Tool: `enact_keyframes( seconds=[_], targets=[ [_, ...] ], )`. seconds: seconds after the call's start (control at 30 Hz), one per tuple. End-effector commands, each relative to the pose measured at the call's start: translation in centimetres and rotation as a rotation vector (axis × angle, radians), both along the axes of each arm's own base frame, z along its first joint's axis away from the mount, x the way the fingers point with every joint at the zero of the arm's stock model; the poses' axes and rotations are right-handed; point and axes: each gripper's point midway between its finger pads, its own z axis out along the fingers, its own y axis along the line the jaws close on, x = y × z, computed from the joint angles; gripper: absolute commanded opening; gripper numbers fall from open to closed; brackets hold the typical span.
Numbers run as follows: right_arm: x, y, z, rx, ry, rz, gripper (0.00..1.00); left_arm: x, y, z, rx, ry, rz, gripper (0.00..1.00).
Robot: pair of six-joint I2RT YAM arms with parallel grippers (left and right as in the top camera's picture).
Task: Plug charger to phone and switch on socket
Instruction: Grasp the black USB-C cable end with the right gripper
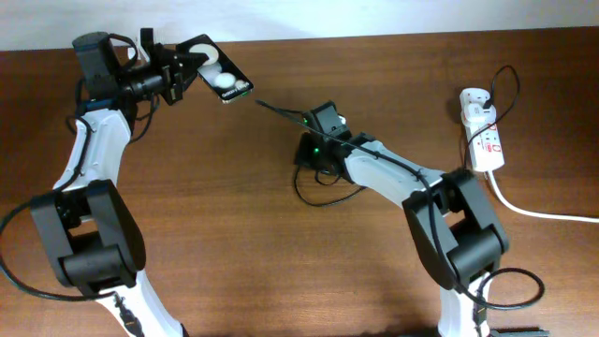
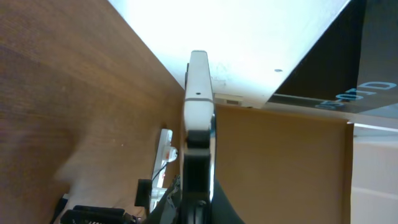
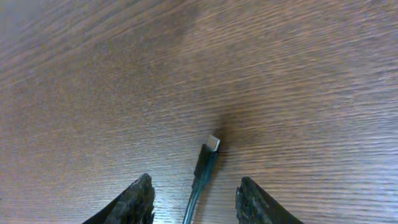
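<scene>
My left gripper (image 1: pixel 187 70) is shut on the phone (image 1: pixel 223 80) and holds it tilted above the table's far left, its screen with white round spots facing up. In the left wrist view the phone (image 2: pixel 198 93) shows edge-on between the fingers (image 2: pixel 198 146). My right gripper (image 1: pixel 314 131) is open at the table's middle. The charger cable (image 1: pixel 281 112) runs out from it toward the phone. In the right wrist view its plug tip (image 3: pixel 211 146) lies between the spread fingers (image 3: pixel 194 196), touched by neither. The socket (image 1: pixel 485 139), a white power strip, lies at the far right with the white adapter (image 1: pixel 473 98) in it.
A thick white cord (image 1: pixel 538 212) runs from the strip off the right edge. The black cable loops on the table under my right arm (image 1: pixel 314 195). The strip also shows in the left wrist view (image 2: pixel 164 149), beside a brown box.
</scene>
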Motion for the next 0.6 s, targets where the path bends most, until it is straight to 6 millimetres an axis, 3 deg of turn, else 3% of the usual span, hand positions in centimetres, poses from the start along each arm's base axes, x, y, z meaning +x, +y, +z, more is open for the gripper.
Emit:
enact_keyframes(
  seconds=[0.0, 0.1, 0.17, 0.2, 0.37, 0.43, 0.5, 0.57],
  targets=[
    [0.1, 0.1, -1.6, -0.072, -0.005, -0.006, 0.46, 0.0, 0.1, 0.7, 0.007, -0.035, -0.01, 0.0],
    [-0.3, -0.6, -3.7, -0.119, 0.027, -0.016, 0.44, 0.0, 0.1, 0.7, 0.007, -0.035, -0.01, 0.0],
    [-0.6, -1.8, -4.1, -0.177, 0.038, -0.038, 0.27, 0.0, 0.1, 0.7, 0.007, -0.035, -0.01, 0.0],
    [-0.9, -3.0, -4.4, -0.244, 0.045, -0.035, 0.25, 0.0, 0.1, 0.7, 0.007, -0.035, -0.01, 0.0],
    [-3.1, -4.2, -5.3, -0.279, 0.151, 0.008, 0.2, -0.1, 0.1, 0.8, 0.005, -0.035, -0.014, 0.0],
    [-4.1, -6.0, -5.4, -0.283, 0.24, 0.014, 0.19, -0.1, 0.0, 0.8, 0.003, -0.035, -0.017, 0.0],
    [-5.0, -7.0, -5.3, -0.209, 0.346, -0.002, 0.19, -0.1, 0.0, 0.8, 0.003, -0.035, -0.017, 0.0],
    [-5.1, -6.9, -5.1, -0.142, 0.38, -0.009, 0.2, -0.1, 0.0, 0.8, 0.003, -0.035, -0.017, 0.0]
  ],
)
